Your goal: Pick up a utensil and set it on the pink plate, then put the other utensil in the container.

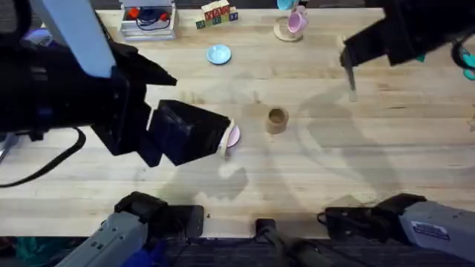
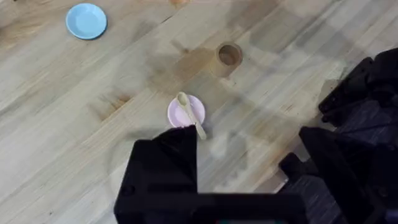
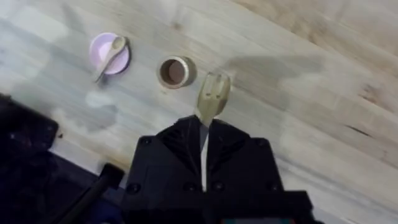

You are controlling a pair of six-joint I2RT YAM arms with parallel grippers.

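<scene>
Resting on the pink plate (image 2: pixel 186 112): spoon (image 2: pixel 190 114); right hand (image 3: pixel 205 134) grasps fork (image 3: pixel 212 96); left hand's state unclear.

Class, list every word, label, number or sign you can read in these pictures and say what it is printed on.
None can be read.
Letter blocks at the table's far edge: marks too blurred to read.
White label on the right arm's base: print too small to read.

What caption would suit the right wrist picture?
Right gripper holds a pale wooden fork above the table, near the brown wooden cup; a wooden spoon lies on the pink plate.
</scene>
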